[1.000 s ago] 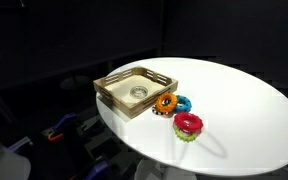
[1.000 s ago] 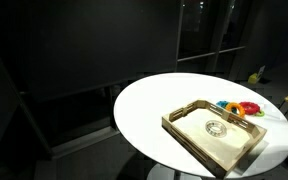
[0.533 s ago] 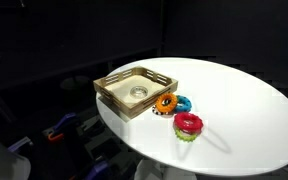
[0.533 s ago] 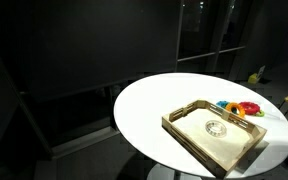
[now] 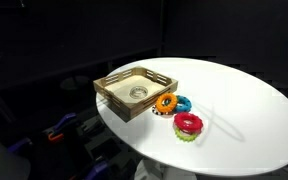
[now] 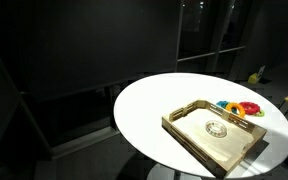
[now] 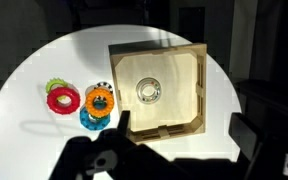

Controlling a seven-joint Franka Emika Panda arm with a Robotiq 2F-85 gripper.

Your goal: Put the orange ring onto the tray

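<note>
Almost nothing had changed in the last second. The orange ring (image 5: 165, 102) lay in the same spot on the white table (image 5: 246, 95), just beside the tray (image 5: 114, 96) and not in it. It was touching the blue ring (image 5: 181, 103). The red ring (image 5: 188, 124) sat near them, a bit further from the tray. The tray had a clear ring in it, in the middle of its floor. The one thing that seemed to move was a thin, faint shadow on the table by the red ring, and I think the arm up above made it. In the wrist view I looked down on the tray (image 7: 197, 95) and the orange ring (image 7: 100, 98) from high up, so the arm was far from the rings. The gripper (image 7: 174, 160) was only dark shapes at the bottom of that view, but its jaws were wide apart. Neither exterior view showed the arm at all. So I think the job had not really started. The arm would have to come down to the orange ring, grab it without knocking the blue one, and carry it over the tray wall.
</note>
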